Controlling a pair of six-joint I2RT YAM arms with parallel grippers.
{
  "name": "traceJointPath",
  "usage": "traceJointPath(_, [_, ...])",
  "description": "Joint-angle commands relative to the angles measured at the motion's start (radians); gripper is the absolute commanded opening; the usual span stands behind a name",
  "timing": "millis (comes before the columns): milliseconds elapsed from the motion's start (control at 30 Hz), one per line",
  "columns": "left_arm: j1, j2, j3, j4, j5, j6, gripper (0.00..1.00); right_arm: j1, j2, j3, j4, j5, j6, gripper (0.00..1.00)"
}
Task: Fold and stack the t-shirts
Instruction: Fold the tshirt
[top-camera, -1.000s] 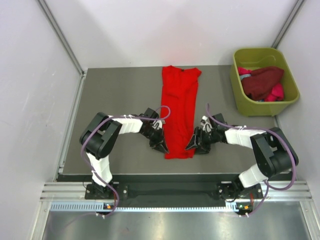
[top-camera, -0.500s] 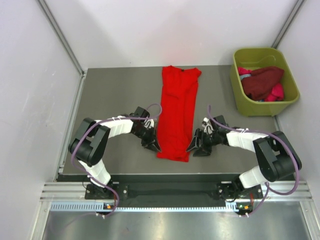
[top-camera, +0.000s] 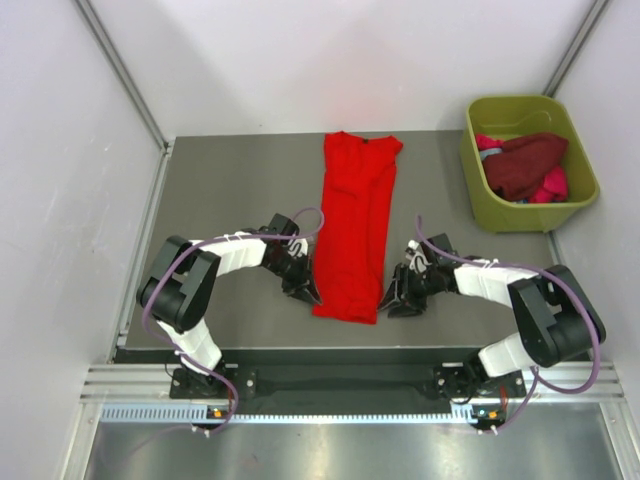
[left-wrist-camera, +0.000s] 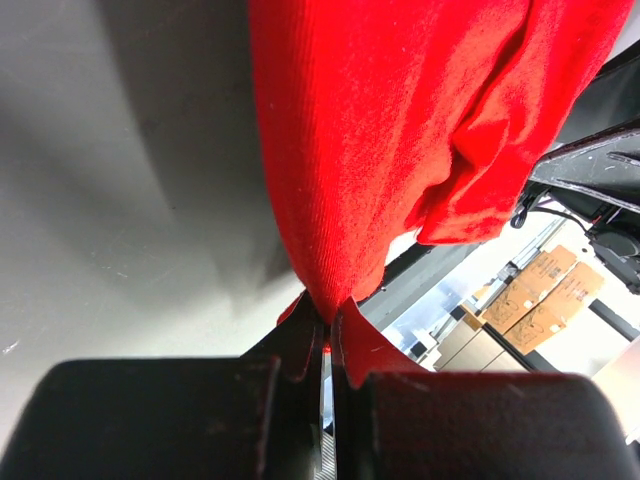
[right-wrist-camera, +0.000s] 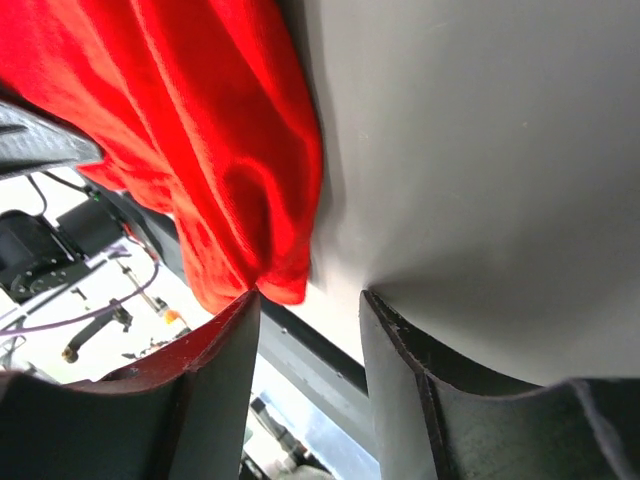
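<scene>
Grey counter (top-camera: 230, 190), white walls on three sides. Olive-green tub (top-camera: 520, 215) far beyond and to the right of the right jaws, well apart from both arms; inside it, dark maroon t-shirt (top-camera: 525, 165) heaped over magenta-pink t-shirt (top-camera: 555, 186). Cardboard boxes (left-wrist-camera: 545, 295) off past the counter edge, seen from the left wrist. Bright red t-shirt (top-camera: 355, 225) lying as a long narrow strip, running from between the two sets of jaws away to the far edge. Left jaws clenched on the strip's near left corner, cloth pinched tight between the tips. Right jaws released, standing apart at the near right corner; cloth corner touching the inner face of one finger (right-wrist-camera: 225, 370), bare counter showing in the gap.
</scene>
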Motion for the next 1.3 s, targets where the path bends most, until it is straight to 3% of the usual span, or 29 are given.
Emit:
traceJointPath(0, [0.006, -0.018, 0.010, -0.008, 0.010, 0.013, 0.00, 0.011, 0.007, 0.010, -0.134, 0.112, -0.079, 0.46])
traceJointPath(600, [0.008, -0.027, -0.008, 0.020, 0.015, -0.007, 0.00, 0.106, 0.153, 0.037, 0.014, 0.123, 0.004, 0.47])
traceJointPath(1067, [0.006, -0.024, -0.018, 0.038, 0.026, -0.020, 0.00, 0.110, 0.205, 0.037, 0.097, 0.141, 0.029, 0.38])
traceJointPath(1133, [0.008, -0.024, -0.018, 0.038, 0.026, -0.019, 0.00, 0.113, 0.216, 0.045, 0.103, 0.138, 0.029, 0.35])
traceJointPath(1267, [0.016, -0.024, -0.015, 0.033, 0.026, -0.017, 0.00, 0.112, 0.202, 0.068, 0.079, 0.123, 0.010, 0.00])
